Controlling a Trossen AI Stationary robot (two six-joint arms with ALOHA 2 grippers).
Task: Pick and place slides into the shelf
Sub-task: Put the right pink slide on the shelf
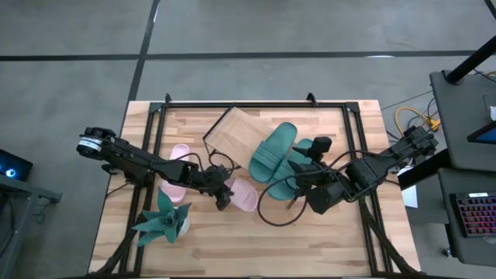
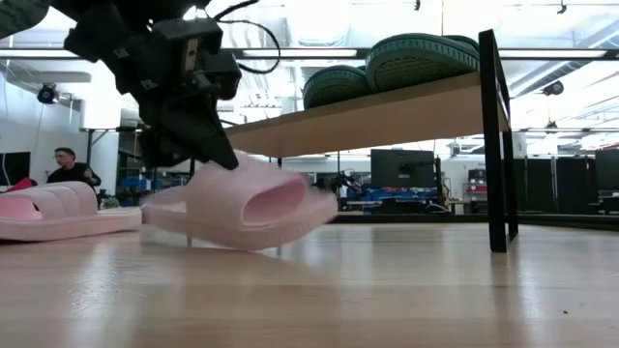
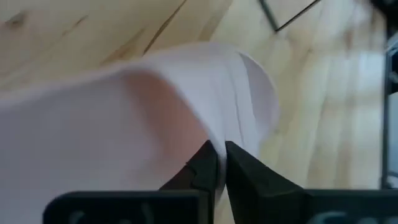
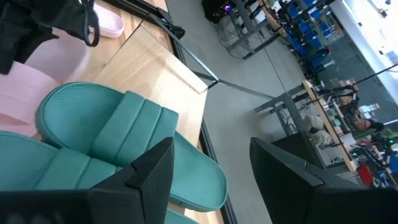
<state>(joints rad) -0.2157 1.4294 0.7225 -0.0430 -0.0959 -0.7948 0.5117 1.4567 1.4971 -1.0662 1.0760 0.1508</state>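
My left gripper point(image 2: 215, 153) is shut on a pale pink slide point(image 2: 242, 205) near the table's middle, in front of the shelf. A second pink slide point(image 2: 58, 213) lies flat on its sole to the left. The shelf point(image 1: 232, 133), a light wood board on black wire legs, carries two dark green slides point(image 1: 273, 151) point(image 1: 306, 149) lying on its top. My right gripper point(image 4: 214, 180) hovers open above the green slides point(image 4: 124, 143) and touches nothing. My left gripper pinches the edge of the pink slide's strap point(image 3: 233, 118) between its two nearly closed fingers point(image 3: 202, 163). The fingers slant down onto it from the table's left. The slide sits low over the table point(image 2: 271, 242), slightly tilted; whether it is clear of the wood I cannot tell.
A green leafy toy plant point(image 1: 163, 221) stands near the table's front left. The shelf's black leg point(image 2: 498, 145) rises at the right in the low view. Bare wood point(image 1: 310, 248) lies along the near edge. People and desks show in the room beyond.
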